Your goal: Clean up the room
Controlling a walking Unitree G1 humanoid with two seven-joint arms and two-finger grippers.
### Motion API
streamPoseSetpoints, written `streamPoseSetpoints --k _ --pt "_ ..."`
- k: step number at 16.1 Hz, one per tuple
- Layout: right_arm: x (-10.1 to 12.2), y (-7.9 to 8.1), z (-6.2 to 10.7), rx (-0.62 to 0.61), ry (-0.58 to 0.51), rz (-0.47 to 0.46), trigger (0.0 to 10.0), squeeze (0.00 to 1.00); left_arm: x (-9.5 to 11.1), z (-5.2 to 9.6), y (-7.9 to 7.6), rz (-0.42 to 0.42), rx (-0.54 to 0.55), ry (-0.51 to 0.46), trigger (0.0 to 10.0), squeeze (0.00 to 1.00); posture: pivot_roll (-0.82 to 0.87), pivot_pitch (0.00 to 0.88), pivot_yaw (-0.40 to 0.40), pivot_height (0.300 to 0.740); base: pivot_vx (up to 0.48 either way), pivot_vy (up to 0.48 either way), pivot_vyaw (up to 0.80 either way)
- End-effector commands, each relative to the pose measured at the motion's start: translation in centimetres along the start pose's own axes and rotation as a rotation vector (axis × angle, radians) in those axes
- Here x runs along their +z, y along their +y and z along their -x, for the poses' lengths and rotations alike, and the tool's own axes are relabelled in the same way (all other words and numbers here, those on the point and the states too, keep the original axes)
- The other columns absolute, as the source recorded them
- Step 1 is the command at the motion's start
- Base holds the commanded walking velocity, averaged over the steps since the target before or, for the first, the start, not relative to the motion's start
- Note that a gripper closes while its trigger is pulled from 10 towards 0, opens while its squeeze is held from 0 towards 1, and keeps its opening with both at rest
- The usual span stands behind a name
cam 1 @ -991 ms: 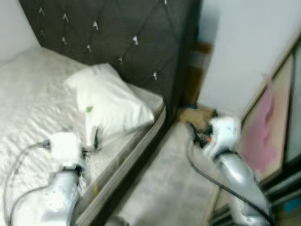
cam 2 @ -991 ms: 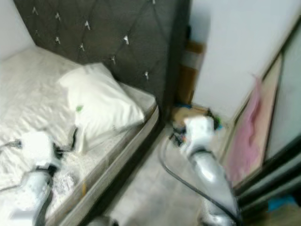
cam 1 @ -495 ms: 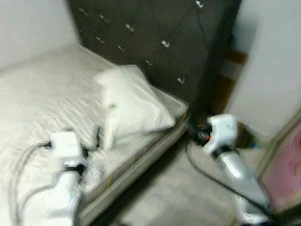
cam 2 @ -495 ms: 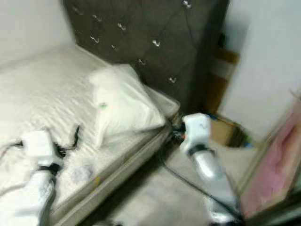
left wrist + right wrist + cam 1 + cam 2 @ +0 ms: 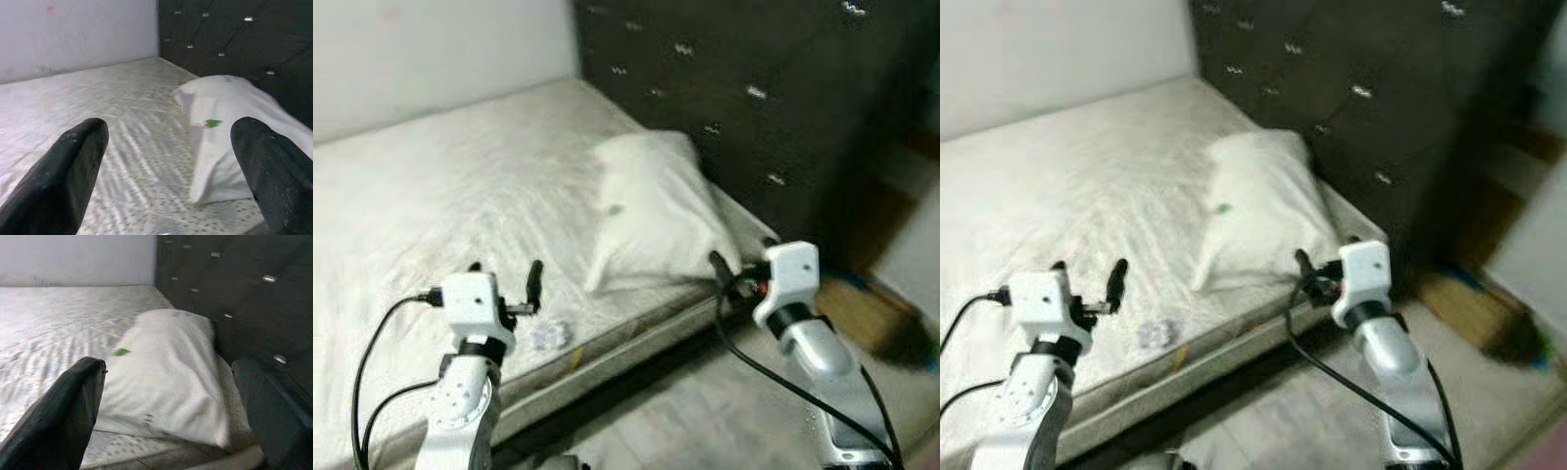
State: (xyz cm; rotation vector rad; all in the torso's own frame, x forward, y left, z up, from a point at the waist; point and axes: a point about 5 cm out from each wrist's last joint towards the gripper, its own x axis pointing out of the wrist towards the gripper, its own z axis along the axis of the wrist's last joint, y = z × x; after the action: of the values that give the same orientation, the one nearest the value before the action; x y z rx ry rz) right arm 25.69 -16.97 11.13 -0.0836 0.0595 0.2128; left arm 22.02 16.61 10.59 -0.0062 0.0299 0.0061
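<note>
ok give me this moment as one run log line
scene: bed, white pillow by headboard | left pincer: open, over mattress edge | right pincer: open, near pillow corner | holding: nothing

Dark tufted headboard (image 5: 783, 88) behind the bed, white wall (image 5: 431, 59) w/ grey floor (image 5: 705, 411) alongside.

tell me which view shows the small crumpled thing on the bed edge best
The left eye view: the crumpled scrap lies unobstructed on the mattress beside the left gripper. The right eye view shows it fainter and blurrier.
</note>
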Motion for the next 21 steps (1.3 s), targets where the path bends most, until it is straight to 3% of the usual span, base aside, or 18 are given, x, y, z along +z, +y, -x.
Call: streamPoseSetpoints --k 1,2,3,7,11,21 --pt "0.29 0.84 -0.35 0.025 -0.014 -0.008 10.0 0.66 0.17 0.1 0.73 -0.011 0.023 0.003 10.0 0.0 -0.03 0.0 -0.002 0.74 0.0 0.0 0.79" --pt "0.28 0.83 -0.35 0.023 -0.014 -0.01 10.0 0.25 0.18 0.1 0.72 -0.011 0.02 0.003 10.0 0.0 -0.02 0.0 -0.002 0.74 0.0 0.0 0.8" --pt "0.25 0.8 -0.35 0.02 -0.013 -0.013 10.0 0.0 0.19 0.11 0.7 -0.01 0.02 0.002 10.0 0.0 -0.02 0.0 -0.002 0.74 0.0 0.0 0.79" --pt "0.15 0.67 -0.37 0.01 -0.006 -0.019 10.0 0.0 0.4 0.21 0.66 0.024 -0.007 -0.013 10.0 0.0 -0.02 0.0 -0.002 0.74 0.0 0.0 0.0" --pt "0.12 0.7 -0.48 0.014 -0.006 -0.02 10.0 0.0 0.4 0.3 0.5 0.022 -0.02 -0.014 10.0 0.0 -0.02 0.0 -0.008 0.74 0.0 0.0 0.57" --pt "0.23 0.71 -0.89 0.03 -0.012 -0.007 10.0 0.0 0.37 0.23 0.24 0.025 -0.036 -0.021 10.0 0.0 -0.02 0.0 -0.015 0.74 0.281 0.0 0.0"
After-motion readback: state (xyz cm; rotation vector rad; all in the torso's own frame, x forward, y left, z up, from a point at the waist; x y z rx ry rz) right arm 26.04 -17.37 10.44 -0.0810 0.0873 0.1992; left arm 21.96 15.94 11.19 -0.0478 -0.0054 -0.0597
